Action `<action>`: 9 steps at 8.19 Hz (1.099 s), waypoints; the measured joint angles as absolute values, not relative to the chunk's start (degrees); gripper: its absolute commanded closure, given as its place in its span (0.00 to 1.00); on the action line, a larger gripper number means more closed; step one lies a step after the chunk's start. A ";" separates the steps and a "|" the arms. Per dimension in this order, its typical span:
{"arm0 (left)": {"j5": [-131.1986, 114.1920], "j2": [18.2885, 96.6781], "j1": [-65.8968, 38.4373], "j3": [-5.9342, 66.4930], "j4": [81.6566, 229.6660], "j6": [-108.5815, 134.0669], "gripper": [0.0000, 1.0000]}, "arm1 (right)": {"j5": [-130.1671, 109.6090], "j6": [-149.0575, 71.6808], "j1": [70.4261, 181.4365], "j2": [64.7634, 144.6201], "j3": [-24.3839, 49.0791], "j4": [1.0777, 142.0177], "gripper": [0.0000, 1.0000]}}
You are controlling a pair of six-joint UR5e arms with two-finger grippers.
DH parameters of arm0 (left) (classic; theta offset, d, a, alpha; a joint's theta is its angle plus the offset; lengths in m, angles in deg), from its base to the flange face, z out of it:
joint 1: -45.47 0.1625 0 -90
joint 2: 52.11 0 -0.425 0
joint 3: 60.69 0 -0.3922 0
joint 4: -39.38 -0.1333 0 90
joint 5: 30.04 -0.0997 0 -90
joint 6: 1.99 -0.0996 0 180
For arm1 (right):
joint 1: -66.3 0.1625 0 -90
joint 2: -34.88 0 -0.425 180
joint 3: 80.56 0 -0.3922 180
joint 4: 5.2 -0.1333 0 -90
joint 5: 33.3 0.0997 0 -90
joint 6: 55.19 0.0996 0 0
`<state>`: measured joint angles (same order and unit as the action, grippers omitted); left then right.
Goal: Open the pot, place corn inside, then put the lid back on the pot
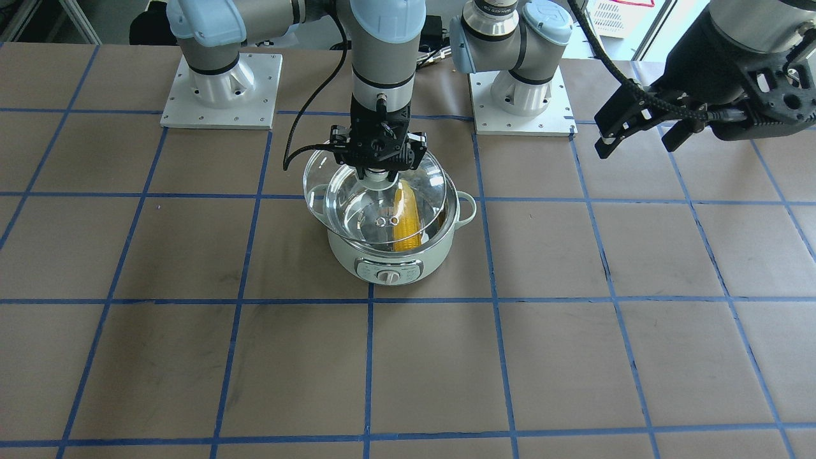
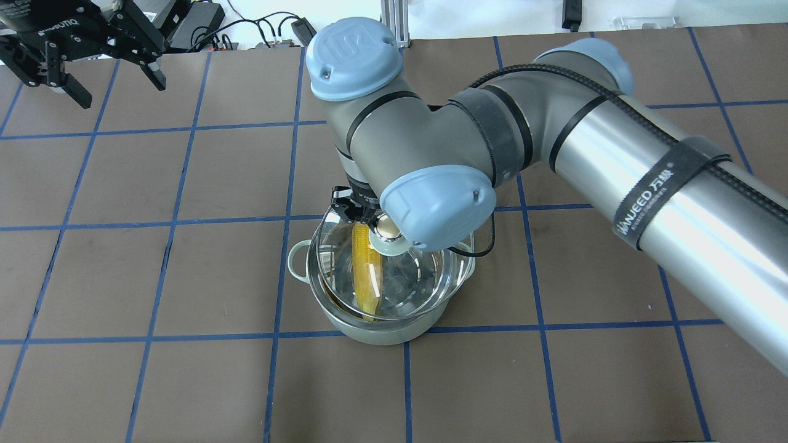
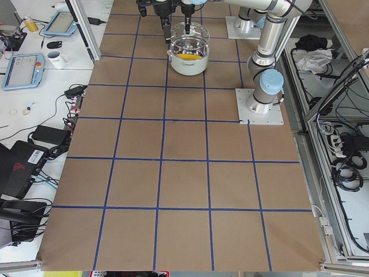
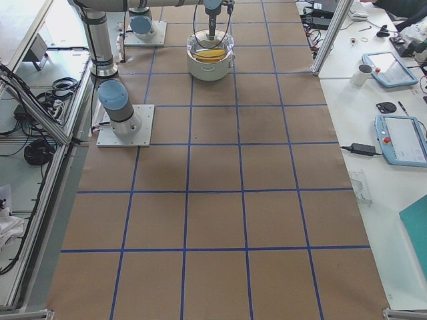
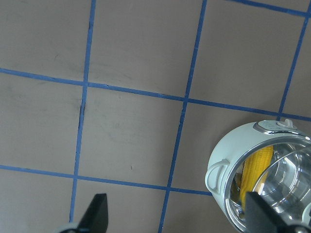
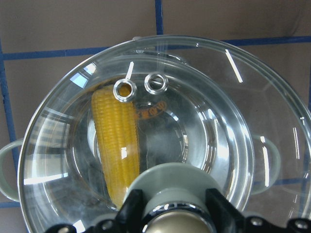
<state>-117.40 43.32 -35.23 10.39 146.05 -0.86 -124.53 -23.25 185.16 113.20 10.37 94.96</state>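
The pale mint-green pot stands mid-table with its dial facing the front. The yellow corn lies inside it and also shows in the overhead view and the right wrist view. My right gripper is shut on the knob of the clear glass lid. It holds the lid tilted just over the pot's opening. I cannot tell whether the lid's rim touches the pot. My left gripper is open and empty, high and far to the pot's left.
The two arm base plates stand behind the pot. Blue tape lines grid the brown tabletop. Desks with tablets and a mug lie beyond the table's far edge.
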 measured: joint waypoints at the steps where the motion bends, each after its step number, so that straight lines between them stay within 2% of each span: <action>1: -117.58 43.58 -35.69 10.31 145.19 -0.85 0.00 | -124.41 -22.00 185.76 112.21 10.64 95.44 1.00; 9: -117.77 44.30 -37.72 12.35 140.94 -0.50 0.00 | -120.83 -17.83 186.65 110.00 12.21 98.14 1.00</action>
